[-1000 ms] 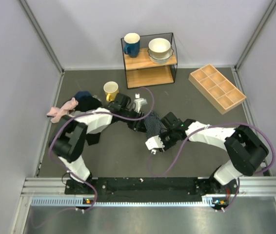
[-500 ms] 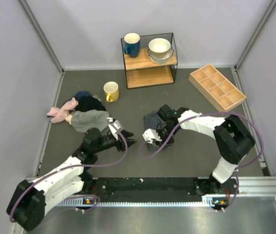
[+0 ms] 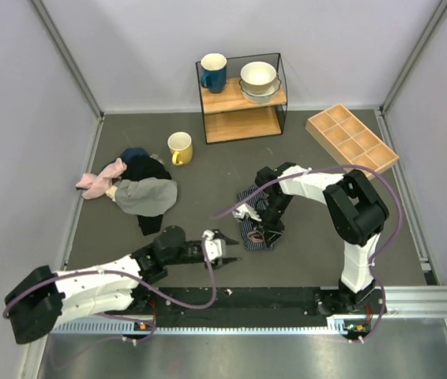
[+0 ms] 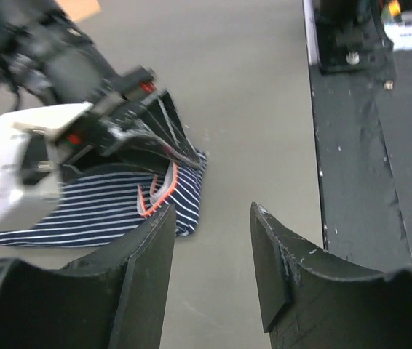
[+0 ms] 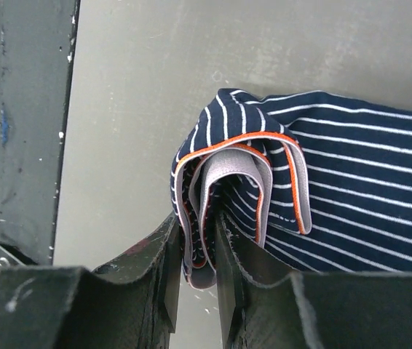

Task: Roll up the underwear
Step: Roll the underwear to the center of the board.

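Note:
The underwear (image 5: 351,160) is navy with thin white stripes and an orange-edged grey waistband. It lies mid-table in the top view (image 3: 261,238), its near end folded over into a loose roll. My right gripper (image 5: 195,251) is shut on that folded end, with fabric layers pinched between its fingers; in the top view it sits on the underwear (image 3: 255,229). My left gripper (image 4: 213,233) is open and empty, low over the mat just left of and nearer than the underwear (image 4: 82,211). In the top view it is at the end of the outstretched left arm (image 3: 223,242).
A pile of grey (image 3: 146,196), dark and pink (image 3: 97,180) cloths lies at the left. A yellow mug (image 3: 180,147) stands behind it. A shelf (image 3: 243,118) with a blue mug and bowls stands at the back, a wooden compartment tray (image 3: 351,142) at back right. The black base rail (image 3: 239,298) runs along the near edge.
The left arm swung off the cloth pile and the underwear's left side, and now reaches in low from the near left. The right gripper moved to the underwear's near end and holds its fold.

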You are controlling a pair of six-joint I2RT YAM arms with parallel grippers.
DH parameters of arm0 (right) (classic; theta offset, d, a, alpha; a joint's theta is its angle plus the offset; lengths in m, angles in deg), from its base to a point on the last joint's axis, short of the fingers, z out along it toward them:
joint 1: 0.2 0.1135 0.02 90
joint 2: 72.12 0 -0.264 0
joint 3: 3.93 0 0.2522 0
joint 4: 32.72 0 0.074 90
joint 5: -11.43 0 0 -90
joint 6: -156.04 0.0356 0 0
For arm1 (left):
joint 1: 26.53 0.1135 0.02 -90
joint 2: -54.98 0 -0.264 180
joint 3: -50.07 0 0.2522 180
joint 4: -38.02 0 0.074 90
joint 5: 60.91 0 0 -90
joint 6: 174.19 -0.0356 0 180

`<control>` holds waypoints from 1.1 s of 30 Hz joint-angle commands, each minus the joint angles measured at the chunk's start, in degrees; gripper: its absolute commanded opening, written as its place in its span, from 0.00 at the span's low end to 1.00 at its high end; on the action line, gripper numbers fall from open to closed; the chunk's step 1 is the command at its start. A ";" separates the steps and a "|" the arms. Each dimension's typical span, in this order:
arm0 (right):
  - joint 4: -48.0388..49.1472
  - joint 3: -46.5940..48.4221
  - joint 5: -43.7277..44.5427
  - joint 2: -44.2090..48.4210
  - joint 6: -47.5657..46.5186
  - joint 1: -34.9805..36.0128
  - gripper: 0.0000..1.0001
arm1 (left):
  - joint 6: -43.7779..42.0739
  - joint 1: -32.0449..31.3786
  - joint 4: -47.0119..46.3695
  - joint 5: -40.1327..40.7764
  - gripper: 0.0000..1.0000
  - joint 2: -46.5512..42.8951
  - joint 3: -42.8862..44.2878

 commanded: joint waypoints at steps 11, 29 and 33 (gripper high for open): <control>-4.82 5.76 -1.54 -5.33 4.26 -3.49 0.23 | -22.42 -8.52 11.84 12.28 0.54 22.76 16.99; -5.08 7.43 -1.98 -7.01 5.14 -3.48 0.23 | -26.83 -10.98 13.52 28.52 0.57 41.92 25.54; -4.99 7.61 -2.33 -6.83 5.40 -3.49 0.23 | -25.43 -11.15 16.14 29.95 0.50 43.42 26.68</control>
